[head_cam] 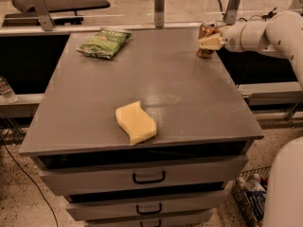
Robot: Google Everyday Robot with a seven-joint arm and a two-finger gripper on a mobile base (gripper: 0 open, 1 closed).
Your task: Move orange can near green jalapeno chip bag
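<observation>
Upright at the far right corner of the table [180, 93]: the orange can [206, 29], close to the right edge and just short of the back edge. Silver top and bottom rim showing, middle of the body covered. Across that middle, the gripper [209, 41], pale and blunt, lying against the can from the right at mid-height. Clenched or released: clenched. Behind the gripper, a thick white arm [265, 34] reaching in level from the right, past the table's side.

At the far left of the table, near the back edge: the green jalapeno chip bag [103, 42], flat and crinkled, slanted a little, pale lettering facing up. Well apart from the can, with a wide stretch of grey tabletop between.

Nearer the front, roughly mid-width: a wavy yellow sponge [136, 123], lying flat close to the front edge, well apart from both can and bag.

Under the tabletop, stacked grey drawers [189, 176] with dark handles. Beyond the back edge, an upright metal post [159, 6], between bag and can as seen from here. To the left, on a lower ledge, a clear plastic bottle [5, 90]. At the lower right, on the speckled floor, a wire basket [248, 200] with odds and ends inside.
</observation>
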